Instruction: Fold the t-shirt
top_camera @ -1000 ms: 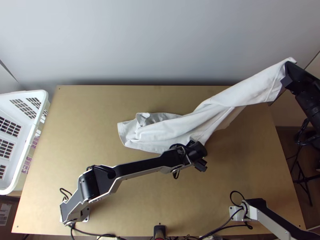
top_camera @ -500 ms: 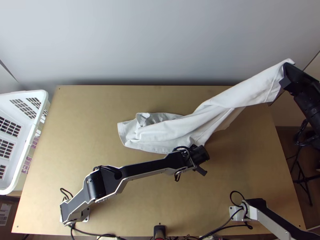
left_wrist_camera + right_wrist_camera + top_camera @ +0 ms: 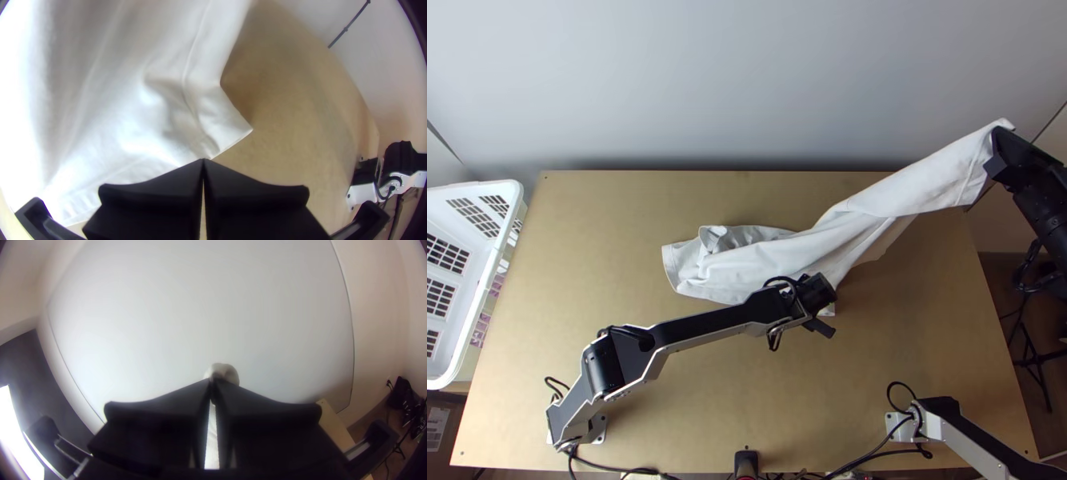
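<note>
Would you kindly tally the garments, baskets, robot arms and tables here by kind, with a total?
White T-shirt: 1
White plastic basket: 1
Robot arms: 2 (left arm, right arm)
Wooden table: 1
Total: 5

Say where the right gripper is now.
In the top view, the right gripper is at the upper right, by the far right corner of the table, its fingers closed on the raised end of the t-shirt.
</note>
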Available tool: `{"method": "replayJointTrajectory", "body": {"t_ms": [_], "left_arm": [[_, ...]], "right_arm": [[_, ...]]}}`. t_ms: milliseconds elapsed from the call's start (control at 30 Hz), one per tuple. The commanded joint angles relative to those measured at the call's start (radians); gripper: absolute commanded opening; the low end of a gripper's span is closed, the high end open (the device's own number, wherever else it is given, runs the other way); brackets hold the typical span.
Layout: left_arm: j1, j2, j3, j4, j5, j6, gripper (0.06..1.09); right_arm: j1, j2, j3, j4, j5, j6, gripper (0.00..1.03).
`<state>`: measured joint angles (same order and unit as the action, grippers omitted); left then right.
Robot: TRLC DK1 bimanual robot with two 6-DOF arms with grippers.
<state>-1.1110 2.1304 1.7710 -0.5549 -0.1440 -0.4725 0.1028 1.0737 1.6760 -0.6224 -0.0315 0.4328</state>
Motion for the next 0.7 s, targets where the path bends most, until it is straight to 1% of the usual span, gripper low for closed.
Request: {"method": "replayJointTrajectory", "body": {"t_ms": [0,33,67,333,667], "left_arm": [[-0.007,-0.015,0.007,-0.002,0.044,-0.021,0.47],[-0.009,-0.013,0.008,0.000,0.044,-0.026,0.56],[-0.012,-0.006,0.013,0.000,0.047,-0.028,0.60],[-0.016,0.095,0.125,-0.034,0.049,-0.034,0.60],[-0.015,0.168,0.169,-0.050,0.041,-0.031,0.60]], "right_arm": [[0.002,0.000,-0.006,0.009,-0.001,0.000,0.03],[0.000,0.000,-0.006,0.009,-0.001,-0.002,0.03],[0.002,-0.003,-0.006,0.007,-0.001,-0.003,0.03],[0.002,-0.009,-0.007,0.007,0.001,-0.009,0.03],[0.009,-0.014,-0.007,0.004,-0.001,-0.017,0.03]]}}
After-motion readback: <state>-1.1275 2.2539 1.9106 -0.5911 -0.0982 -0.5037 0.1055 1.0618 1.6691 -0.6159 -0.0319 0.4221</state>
